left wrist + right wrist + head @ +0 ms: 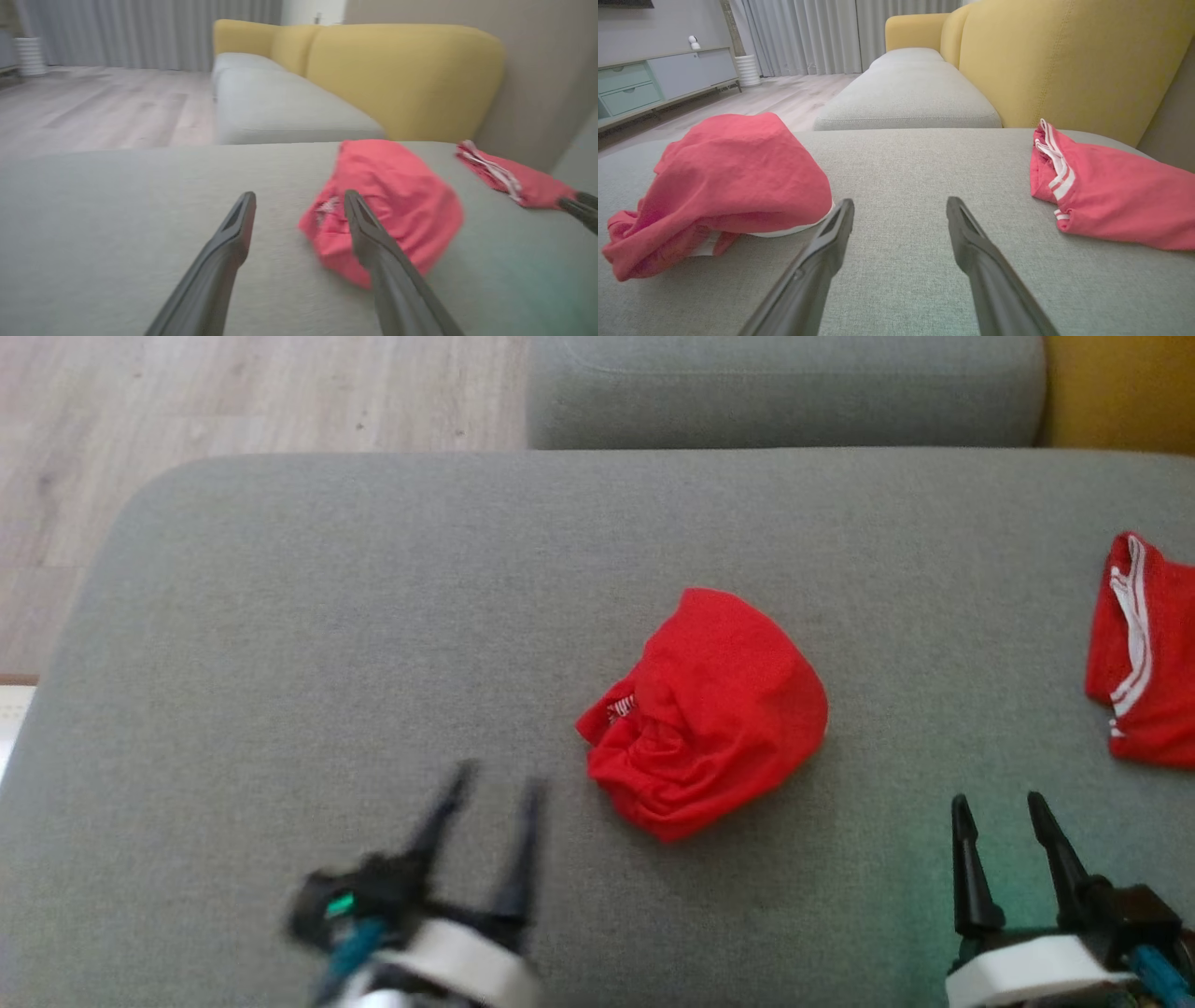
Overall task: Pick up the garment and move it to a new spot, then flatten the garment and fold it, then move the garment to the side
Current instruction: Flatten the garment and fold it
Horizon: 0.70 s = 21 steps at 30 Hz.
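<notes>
On the cushion (280,616), we hold the left gripper (499,777) spread and empty near the crumpled garment (709,709) at centre, which we should pinch by a raised fold and lift clear, while the right gripper (999,801) hangs spread and empty.

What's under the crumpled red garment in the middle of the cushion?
The crumpled red garment lies on the grey cushion. In the right wrist view a white edge peeks from under it; anything else beneath is covered.
</notes>
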{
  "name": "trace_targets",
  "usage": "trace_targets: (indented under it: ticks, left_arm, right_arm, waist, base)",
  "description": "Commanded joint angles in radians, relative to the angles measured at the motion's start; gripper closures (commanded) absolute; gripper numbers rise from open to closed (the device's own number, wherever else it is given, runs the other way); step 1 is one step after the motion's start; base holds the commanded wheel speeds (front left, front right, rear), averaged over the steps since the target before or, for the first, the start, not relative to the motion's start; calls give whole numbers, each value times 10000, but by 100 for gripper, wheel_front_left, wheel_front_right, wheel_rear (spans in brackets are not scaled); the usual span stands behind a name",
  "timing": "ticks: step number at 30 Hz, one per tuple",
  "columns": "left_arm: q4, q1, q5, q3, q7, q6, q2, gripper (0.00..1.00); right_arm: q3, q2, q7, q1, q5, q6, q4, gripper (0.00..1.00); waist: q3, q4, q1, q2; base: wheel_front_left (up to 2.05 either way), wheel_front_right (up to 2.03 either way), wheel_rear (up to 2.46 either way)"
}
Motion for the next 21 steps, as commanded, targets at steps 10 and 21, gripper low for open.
trace_targets:
  ticks: [10,21]
  left_arm:
    - [1943,-3164,-359,-3748,185,-151,-73,0]
    - [4726,-5139,-1165,-4943,830,1053,-73,100]
  right_arm:
    - [536,-78,-108,-1039,42,67,-361,0]
    - [546,-78,-109,-1338,164,67,-293,0]
  waist:
    - [765,-956,0,0]
    - [1136,-1634,0,0]
  base:
    - [0,0,0]
    - [0,0,0]
